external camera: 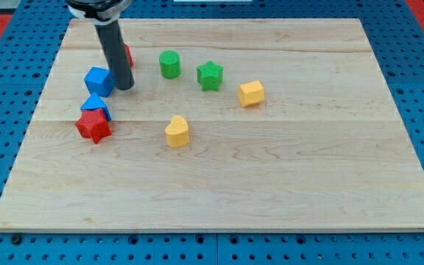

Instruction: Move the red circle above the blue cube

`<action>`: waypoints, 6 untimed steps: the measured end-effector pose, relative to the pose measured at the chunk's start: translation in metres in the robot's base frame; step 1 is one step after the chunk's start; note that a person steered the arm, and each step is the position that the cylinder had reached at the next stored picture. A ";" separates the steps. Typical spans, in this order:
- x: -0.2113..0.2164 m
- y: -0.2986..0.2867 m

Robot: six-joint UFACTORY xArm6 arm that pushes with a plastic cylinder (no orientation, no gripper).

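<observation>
My tip (124,86) stood just right of the blue cube (99,80), apparently hiding most of the red circle (127,54); no pincer showed.

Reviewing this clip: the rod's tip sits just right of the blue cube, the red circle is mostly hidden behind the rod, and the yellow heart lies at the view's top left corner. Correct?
One detail is wrong. In the camera view the yellow heart-shaped block lies near the board's middle, below the green cylinder block, not at the top left corner. The rest holds: my tip is just right of the blue cube block, and the red circle block peeks from behind the rod.
</observation>
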State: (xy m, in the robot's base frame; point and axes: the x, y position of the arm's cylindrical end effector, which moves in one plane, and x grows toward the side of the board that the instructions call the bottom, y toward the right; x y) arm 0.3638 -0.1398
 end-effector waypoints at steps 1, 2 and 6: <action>-0.024 0.013; -0.044 0.040; -0.129 -0.059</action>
